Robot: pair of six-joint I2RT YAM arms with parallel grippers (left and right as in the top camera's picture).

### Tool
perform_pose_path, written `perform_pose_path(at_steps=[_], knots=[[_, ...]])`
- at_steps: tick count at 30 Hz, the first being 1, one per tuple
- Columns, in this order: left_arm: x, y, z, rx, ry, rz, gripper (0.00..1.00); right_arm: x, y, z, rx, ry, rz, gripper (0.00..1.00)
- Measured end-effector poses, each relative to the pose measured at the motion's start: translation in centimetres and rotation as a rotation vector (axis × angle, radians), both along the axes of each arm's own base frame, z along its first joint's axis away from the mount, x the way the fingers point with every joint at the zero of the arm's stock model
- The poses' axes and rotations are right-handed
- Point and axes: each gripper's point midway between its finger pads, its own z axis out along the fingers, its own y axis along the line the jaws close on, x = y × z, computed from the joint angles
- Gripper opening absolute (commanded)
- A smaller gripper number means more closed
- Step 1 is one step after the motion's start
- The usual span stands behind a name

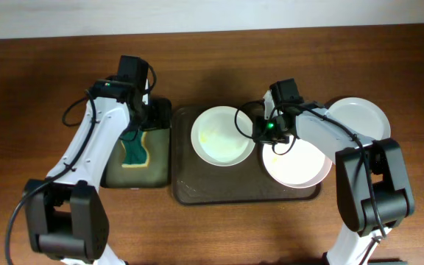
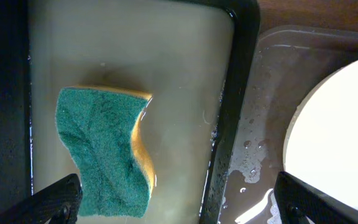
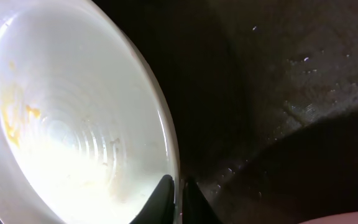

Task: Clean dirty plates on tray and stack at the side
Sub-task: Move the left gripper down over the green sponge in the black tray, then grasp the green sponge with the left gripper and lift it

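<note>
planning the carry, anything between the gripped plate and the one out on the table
Yes: the second tray plate lies between the gripped plate and the table plate; lift over it.

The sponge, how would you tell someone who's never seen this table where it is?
Find the big brown tray in the middle of the table. Right beside it on the left is a narrower dark tray with cloudy water in it. The sponge lies in that water: the only green and yellow thing, wavy-edged, near white plates.
</note>
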Motion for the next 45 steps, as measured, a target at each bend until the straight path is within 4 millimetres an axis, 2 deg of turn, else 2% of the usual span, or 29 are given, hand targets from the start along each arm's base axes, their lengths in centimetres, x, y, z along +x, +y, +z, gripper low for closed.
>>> perform_pose_path(at_steps=[1, 4, 8, 13, 16, 19, 22, 23, 25, 33, 34, 35, 36, 42, 45], knots=[[0.1, 0.0, -0.4, 0.001, 0.005, 0.000, 0.91, 0.0, 0.0, 0.0, 0.000, 0.000, 0.000, 0.07], [0.1, 0.1, -1.5, 0.015, 0.032, 0.000, 0.89, 0.0, 0.0, 0.0, 0.000, 0.000, 0.000, 0.07], [-0.4, 2.2, -3.6, 0.138, 0.094, 0.029, 0.89, 0.0, 0.0, 0.0, 0.000, 0.000, 0.000, 0.07], [-1.4, 4.5, -3.7, 0.216, 0.133, 0.120, 0.88, 0.0, 0.0, 0.0, 0.000, 0.000, 0.000, 0.07], [-1.7, 5.2, -4.0, 0.217, 0.140, 0.170, 0.85, 0.0, 0.0, 0.0, 0.000, 0.000, 0.001, 0.07], [-2.6, 5.3, -5.4, 0.220, 0.169, 0.190, 0.75, 0.0, 0.0, 0.0, 0.000, 0.000, 0.000, 0.07], [-3.2, 5.3, -7.1, 0.227, 0.200, 0.190, 0.57, 0.0, 0.0, 0.0, 0.000, -0.001, 0.001, 0.07], [-3.5, 5.4, -7.8, 0.231, 0.218, 0.190, 0.54, 0.0, 0.0, 0.0, -0.001, -0.001, 0.002, 0.07], [-3.9, 5.4, -8.5, 0.232, 0.237, 0.195, 0.56, 0.0, 0.0, 0.0, -0.001, -0.001, 0.002, 0.07], [-3.8, 5.3, -8.7, 0.229, 0.229, 0.194, 0.56, 0.0, 0.0, 0.0, -0.001, -0.001, 0.003, 0.07], [-3.7, 5.3, -8.9, 0.228, 0.223, 0.195, 0.47, 0.0, 0.0, 0.0, -0.001, -0.001, 0.002, 0.07], [-3.8, 5.3, -9.1, 0.227, 0.222, 0.195, 0.11, 0.0, 0.0, 0.0, -0.001, -0.001, 0.003, 0.07], [-3.9, 5.3, -9.4, 0.228, 0.223, 0.194, 0.00, 0.0, 0.0, 0.0, -0.001, -0.001, 0.003, 0.07], [-4.0, 5.3, -9.3, 0.228, 0.224, 0.194, 0.00, 0.0, 0.0, 0.0, -0.001, -0.002, 0.003, 0.07], [-3.8, 5.3, -8.5, 0.222, 0.205, 0.189, 0.00, 0.0, 0.0, 0.0, -0.001, -0.002, 0.003, 0.07]])
